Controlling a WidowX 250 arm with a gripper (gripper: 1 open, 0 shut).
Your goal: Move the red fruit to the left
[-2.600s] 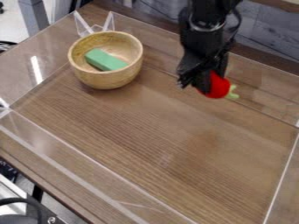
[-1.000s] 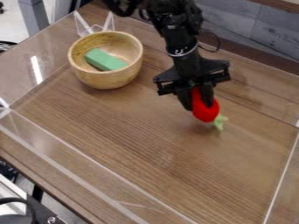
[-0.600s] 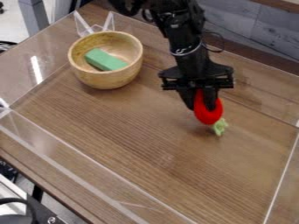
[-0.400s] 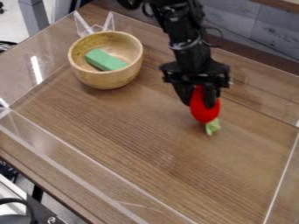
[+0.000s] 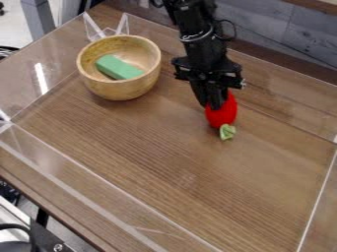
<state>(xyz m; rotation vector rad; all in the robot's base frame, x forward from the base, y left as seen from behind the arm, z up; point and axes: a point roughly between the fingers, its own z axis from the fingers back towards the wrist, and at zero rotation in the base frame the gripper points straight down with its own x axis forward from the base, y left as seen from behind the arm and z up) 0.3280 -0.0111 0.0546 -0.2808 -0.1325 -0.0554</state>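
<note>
From my station I see the gripper [image 5: 216,101] pointing steeply down over the middle of the table [image 5: 171,177], its black fingers [image 5: 210,94] drawn in against the top of the red fruit [image 5: 222,112]. I read that as clamped on the fruit, though the fingertips blend into the dark wrist above them and I cannot make out the contact itself with full certainty. The fruit sits directly under the gripper, red body uppermost, with its pale green leafy tip [image 5: 228,132] poking out below and a little toward the camera, at or very close to the wooden surface.

Off to the gripper's far side, toward the left edge of the picture and slightly farther from the camera, stands the wooden bowl [image 5: 120,67], well apart from the fruit. A green block [image 5: 120,68] lies inside it. Clear plastic walls [image 5: 39,162] ring the table on all sides, none of them near the gripper.
</note>
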